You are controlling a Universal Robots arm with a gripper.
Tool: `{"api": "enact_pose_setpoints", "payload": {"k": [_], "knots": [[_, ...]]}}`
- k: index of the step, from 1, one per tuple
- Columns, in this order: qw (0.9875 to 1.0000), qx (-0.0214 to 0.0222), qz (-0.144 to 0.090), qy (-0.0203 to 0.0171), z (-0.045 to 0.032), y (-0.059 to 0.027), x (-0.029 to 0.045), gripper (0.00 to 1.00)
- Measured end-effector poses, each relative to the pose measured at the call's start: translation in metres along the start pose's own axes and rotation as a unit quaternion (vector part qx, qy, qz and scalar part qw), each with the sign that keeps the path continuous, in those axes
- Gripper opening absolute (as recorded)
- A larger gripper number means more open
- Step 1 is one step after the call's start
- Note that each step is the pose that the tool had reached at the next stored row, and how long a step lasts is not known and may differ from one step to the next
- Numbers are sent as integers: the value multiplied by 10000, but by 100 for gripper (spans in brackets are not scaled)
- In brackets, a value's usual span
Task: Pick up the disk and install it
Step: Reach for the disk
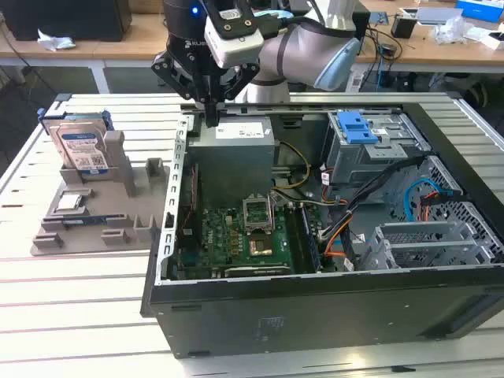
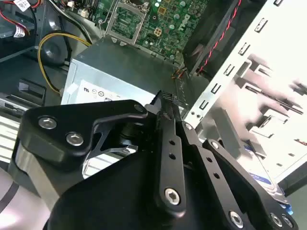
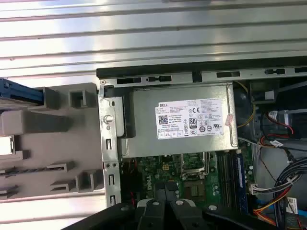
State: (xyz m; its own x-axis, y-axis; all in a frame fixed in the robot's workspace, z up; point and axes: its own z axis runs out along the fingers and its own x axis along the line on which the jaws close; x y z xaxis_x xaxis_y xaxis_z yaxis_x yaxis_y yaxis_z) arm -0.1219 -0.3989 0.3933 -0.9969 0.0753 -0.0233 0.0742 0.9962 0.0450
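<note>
The disk (image 1: 83,150), silver with a white-and-blue label and a blue bracket, stands on edge in a grey holder (image 1: 102,224) at the exterior view's left, outside the computer case. In the first wrist view its blue bracket edge (image 3: 17,90) shows beside the holder (image 3: 57,139). My gripper (image 1: 211,116) hangs shut and holds nothing. It is over the case's back corner, just above the grey power supply (image 1: 236,150) and well to the right of the disk. In both wrist views the black fingers (image 2: 165,103) (image 3: 158,194) lie pressed together, over the green motherboard in the first and over the power supply's edge in the second.
The open black computer case (image 1: 315,315) takes up the middle of the slatted table. Inside it are a green motherboard (image 1: 244,236), loose cables (image 1: 346,228) and a grey drive cage (image 1: 378,153) with a blue latch (image 1: 354,126). A small silver chip (image 1: 69,201) lies on the holder.
</note>
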Motion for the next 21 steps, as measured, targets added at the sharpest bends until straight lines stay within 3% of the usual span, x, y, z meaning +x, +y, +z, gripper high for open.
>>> {"api": "enact_pose_setpoints", "payload": {"k": [3,16,21], "knots": [[10000,-1,0,-1,-2,-7,92,11],[10000,0,0,0,-8,-22,303,11],[10000,0,0,0,-12,-34,454,11]]}}
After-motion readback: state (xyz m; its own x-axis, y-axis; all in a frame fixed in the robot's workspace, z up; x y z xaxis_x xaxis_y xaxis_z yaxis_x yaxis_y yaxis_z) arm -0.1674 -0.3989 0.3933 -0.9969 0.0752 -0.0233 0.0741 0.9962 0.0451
